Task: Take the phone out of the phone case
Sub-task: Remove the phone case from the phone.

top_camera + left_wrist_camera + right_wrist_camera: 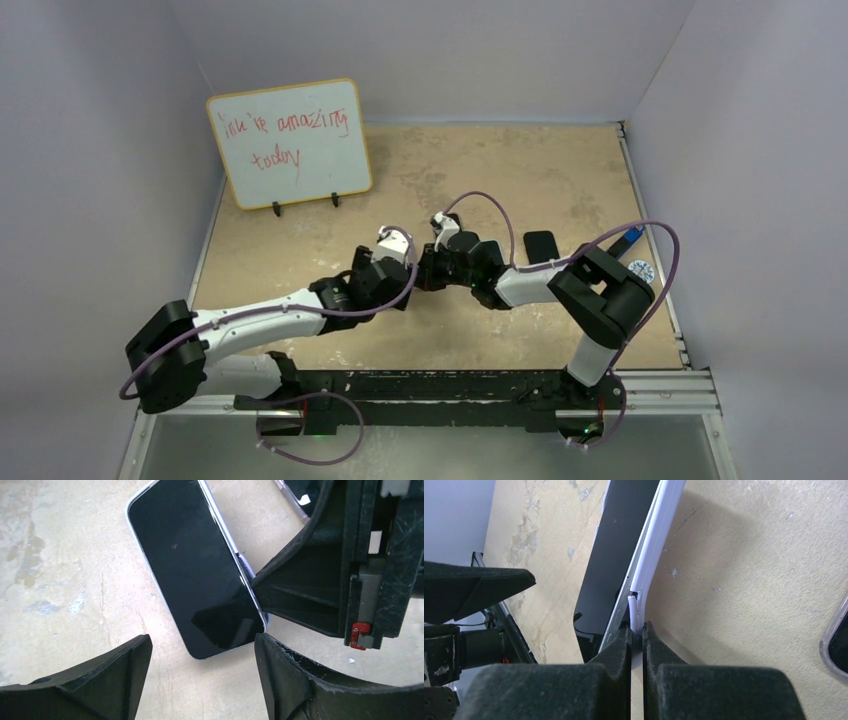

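Tabletop of mottled beige board (500,170) carries everything, with a yellow-framed whiteboard bearing red handwriting (290,143) standing well beyond the left gripper. Both arms meet at the middle of the table. The left gripper (202,642) is spread wide and grasps nothing. The black-screened, flat rectangular phone (192,565) lies screen up on the table, its near end just ahead of the gap between those fingers. The right gripper (638,630) is pinched tight on the side wall of the thin white phone case (659,540), with the phone just to the left of its fingers. That wall stands slightly apart from the phone's edge. A small dark rounded-rectangle object (540,245) lies beside the right arm's wrist.
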{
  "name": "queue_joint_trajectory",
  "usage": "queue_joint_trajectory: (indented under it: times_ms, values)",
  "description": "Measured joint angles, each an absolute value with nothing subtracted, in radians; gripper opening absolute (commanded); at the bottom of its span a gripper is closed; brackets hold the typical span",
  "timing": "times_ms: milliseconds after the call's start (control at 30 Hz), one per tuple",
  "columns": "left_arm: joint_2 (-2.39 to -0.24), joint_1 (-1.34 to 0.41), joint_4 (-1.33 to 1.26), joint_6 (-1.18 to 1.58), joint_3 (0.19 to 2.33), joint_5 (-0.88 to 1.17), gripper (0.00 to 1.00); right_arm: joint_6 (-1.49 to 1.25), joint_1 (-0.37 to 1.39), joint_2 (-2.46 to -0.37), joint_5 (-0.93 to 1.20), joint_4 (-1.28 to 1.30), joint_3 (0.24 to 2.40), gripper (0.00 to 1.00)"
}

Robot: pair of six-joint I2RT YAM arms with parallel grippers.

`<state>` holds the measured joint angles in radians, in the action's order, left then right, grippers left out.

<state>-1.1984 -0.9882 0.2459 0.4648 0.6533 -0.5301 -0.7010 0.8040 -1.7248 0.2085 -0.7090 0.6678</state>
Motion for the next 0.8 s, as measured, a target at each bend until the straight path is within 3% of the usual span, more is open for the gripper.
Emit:
queue_joint_trajectory:
  times_ms: [267, 600, 800]
  values:
    - [-1.316, -1.115, 0.265, 0.417, 0.690, -0.691, 0.66, -0.754, 0.798, -1.725, 0.249, -0.630, 0.709, 0.00]
    - [-1.360, -1.134, 0.185, 0.315, 0.690, -0.741, 0.50, -0.807, 0.791, -1.728, 0.293, -0.635, 0.710, 0.00]
    - [-1.402, -1.140, 0.144, 0.269, 0.691, -0.785, 0.46, -0.836, 0.790, -1.740, 0.314, -0.665, 0.714, 0.00]
